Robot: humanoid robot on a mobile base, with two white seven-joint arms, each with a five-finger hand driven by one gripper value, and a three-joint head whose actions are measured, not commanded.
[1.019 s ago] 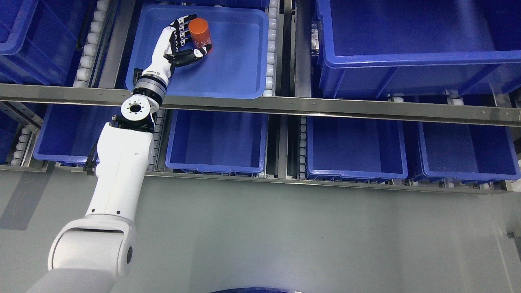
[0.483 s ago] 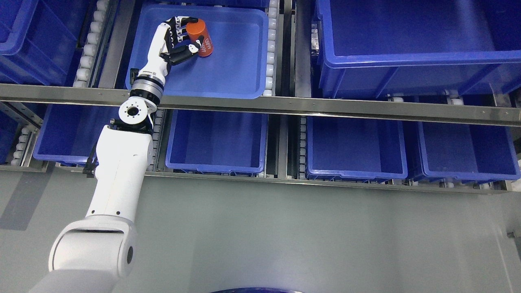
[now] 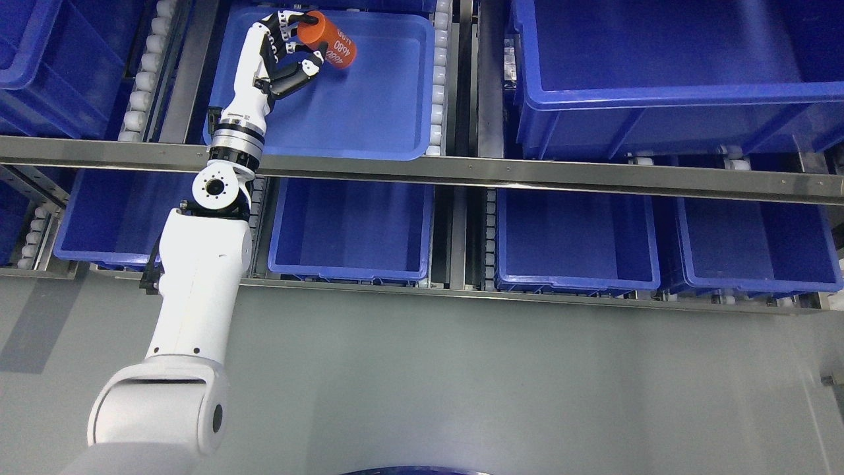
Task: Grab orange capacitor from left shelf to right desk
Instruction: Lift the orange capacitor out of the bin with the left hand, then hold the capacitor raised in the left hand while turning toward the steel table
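Left hand (image 3: 285, 49) clamped on orange capacitor (image 3: 328, 41), tilted, at the far left corner of the shallow blue tray (image 3: 369, 112) on the shelf.

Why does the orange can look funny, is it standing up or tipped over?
Tipped. The orange capacitor leans slantwise in the left hand, its printed side showing, over the blue tray.

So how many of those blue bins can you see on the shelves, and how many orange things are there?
Blue bins: 8, including the shallow tray the left hand reaches into and those cut off at the edges
Orange capacitor: 1, held in the left hand
Total: 9
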